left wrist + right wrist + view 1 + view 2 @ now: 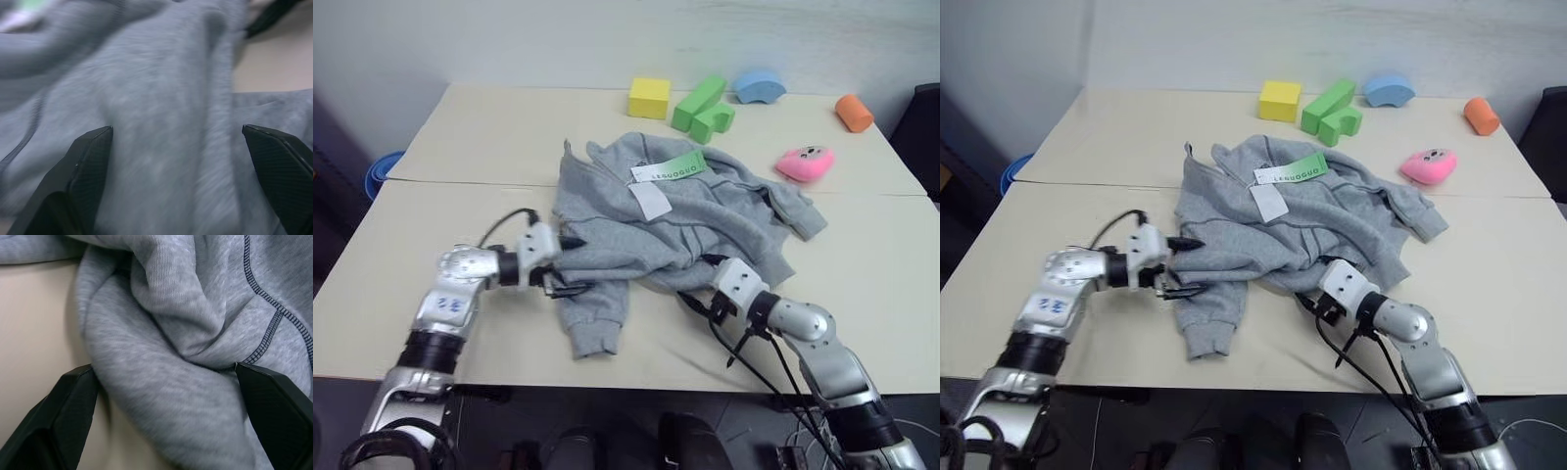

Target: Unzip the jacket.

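Observation:
The light grey fleece jacket (pixel 705 211) lies crumpled in the middle of the table, with a green hang tag (pixel 672 168) and a white tag (pixel 651 201) on top. One sleeve (pixel 595 318) trails toward the near edge. My left gripper (pixel 570 264) is at the jacket's left side, open, its black fingers (pixel 88 161) astride a fold of grey fabric. At the jacket's near right hem, my right gripper (pixel 702 281) is open too, its fingers (pixel 73 401) on either side of a thick fold with dark stitching. The zipper cannot be made out.
Foam toys line the far side of the table: a yellow cube (pixel 649 98), green blocks (pixel 702 106), a blue arch (pixel 760 86), an orange cylinder (pixel 853 113) and a pink toy (pixel 805 163). A blue object (pixel 382 171) sits beyond the table's left edge.

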